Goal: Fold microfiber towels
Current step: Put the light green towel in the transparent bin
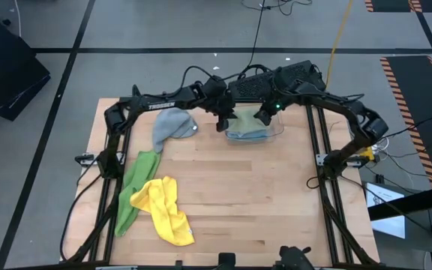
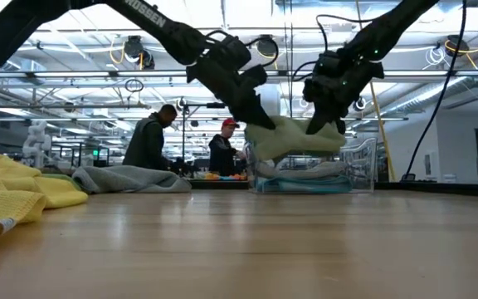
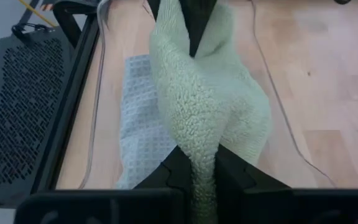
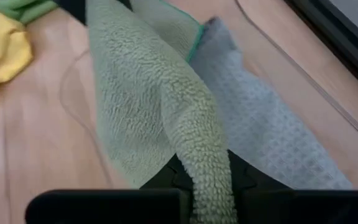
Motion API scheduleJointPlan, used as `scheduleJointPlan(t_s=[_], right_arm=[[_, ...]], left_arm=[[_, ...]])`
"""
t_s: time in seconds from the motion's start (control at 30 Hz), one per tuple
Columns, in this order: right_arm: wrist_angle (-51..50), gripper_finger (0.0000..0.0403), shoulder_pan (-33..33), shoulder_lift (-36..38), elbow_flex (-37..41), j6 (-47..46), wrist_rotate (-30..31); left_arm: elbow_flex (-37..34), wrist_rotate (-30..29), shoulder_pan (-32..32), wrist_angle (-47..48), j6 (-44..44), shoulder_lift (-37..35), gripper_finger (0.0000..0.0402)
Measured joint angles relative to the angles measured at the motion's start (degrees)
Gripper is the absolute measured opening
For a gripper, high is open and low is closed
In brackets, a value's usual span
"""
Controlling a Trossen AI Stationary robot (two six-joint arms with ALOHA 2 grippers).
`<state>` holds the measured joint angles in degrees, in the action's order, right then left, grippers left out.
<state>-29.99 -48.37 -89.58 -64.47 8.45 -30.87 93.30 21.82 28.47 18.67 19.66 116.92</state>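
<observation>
Fluffy sage green towel (image 1: 244, 118) stretched over clear plastic bin (image 1: 276, 132), left claw (image 3: 197, 171) and right claw (image 4: 199, 171) each clenched on one corner, wooden worktop (image 1: 253, 195) below.

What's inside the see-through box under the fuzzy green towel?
The clear box holds a light blue towel, lying flat. The sage green towel, held above by the left gripper and right gripper, covers part of it, so anything else inside stays hidden.
</observation>
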Motion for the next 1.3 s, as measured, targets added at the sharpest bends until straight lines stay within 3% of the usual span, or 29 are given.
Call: scheduleJointPlan(t_s=[0.33, 0.67, 0.87, 1.07, 1.3], right_arm=[[-0.53, 0.0028, 0.14, -4.01, 0.02, -1.40, 2.85], [-0.38, 0.0094, 0.38, -4.55, 0.09, -3.71, 8.68], [-0.81, 0.0158, 0.38, -3.41, 0.09, -6.42, 10.33], [-3.60, 0.0209, 0.07, 0.81, -0.66, -8.98, 13.24], [-4.58, 0.0209, -0.49, 3.91, -6.66, -18.11, 16.09]], left_arm=[[0.00, -4.61, -1.28, -0.39, 0.39, 1.91, 0.0052], [0.00, -16.49, -2.23, -1.64, -0.43, 1.88, 0.0163], [0.00, -17.34, -2.08, 1.04, -5.20, -1.05, 0.0205], [-0.02, -17.37, -2.08, 0.70, -5.43, -6.09, 0.0202], [-0.02, -20.69, -1.24, 2.34, -13.34, -13.89, 0.0164]])
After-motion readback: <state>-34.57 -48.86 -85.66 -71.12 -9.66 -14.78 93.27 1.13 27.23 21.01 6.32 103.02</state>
